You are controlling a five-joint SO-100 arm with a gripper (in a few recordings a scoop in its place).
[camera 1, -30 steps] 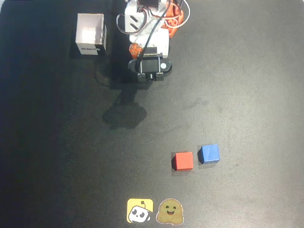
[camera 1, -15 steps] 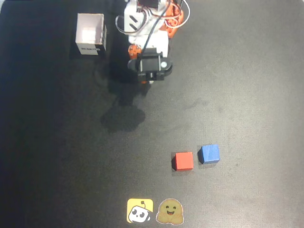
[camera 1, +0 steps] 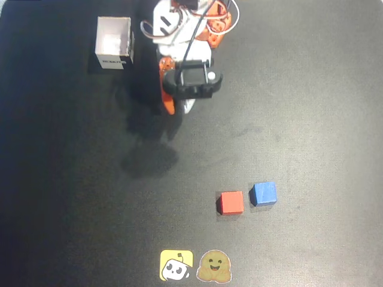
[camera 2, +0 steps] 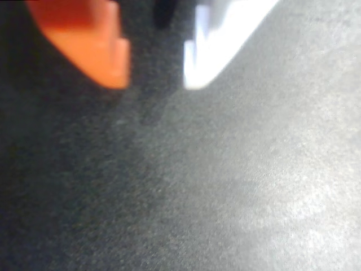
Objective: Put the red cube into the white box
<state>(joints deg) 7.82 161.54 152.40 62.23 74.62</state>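
I'm seeing one red cube (camera 1: pixel 231 202) beside one blue cube (camera 1: pixel 263 194), near desk's bottom edge; one white box (camera 1: pixel 114 43) top-left; gripper (camera 2: pixel 155 84) hanging empty, fingers parted.

small shiny blue cube (camera 1: pixel 264 194) on the black table (camera 1: pixel 311 119) | yellow square robot sticker (camera 1: pixel 176 265) beside brown smiley blob sticker (camera 1: pixel 213 266), bottom edge

Two cubes sit on the table: one red cube (camera 1: pixel 231 202) and one blue cube (camera 1: pixel 263 194). There is one white box (camera 1: pixel 114 43). Two stickers lie near the lower edge: one yellow sticker (camera 1: pixel 176 265), one brown sticker (camera 1: pixel 214 266).
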